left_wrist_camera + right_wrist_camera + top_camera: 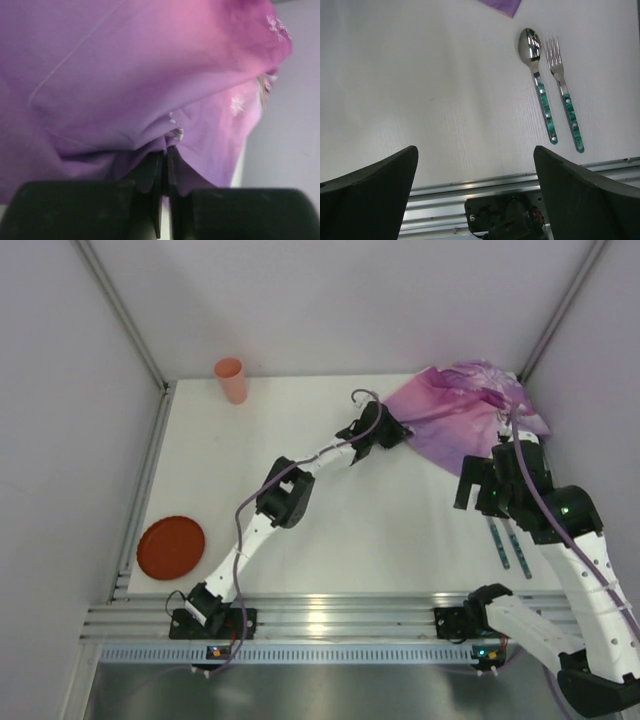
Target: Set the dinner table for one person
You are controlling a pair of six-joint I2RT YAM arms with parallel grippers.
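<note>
The white dinner table [350, 520] carries a crumpled purple placemat [460, 410] at its far right corner. My left gripper [392, 430] reaches to the mat's left edge. In the left wrist view that gripper [166, 152] is shut on a fold of the purple placemat [150, 75], which fills the frame. My right gripper [478, 502] hovers over the right side of the table, and its jaws [475, 150] stand wide open with nothing between them. A spoon [538, 85] and a fork [565, 95], both with green handles, lie side by side on the table to its right.
A pink cup [231, 380] stands upright at the far left corner. A red plate [171, 547] lies at the near left edge. The spoon [497, 543] and fork [520, 548] lie near the aluminium rail [330, 615] along the front edge. Walls close in on both sides.
</note>
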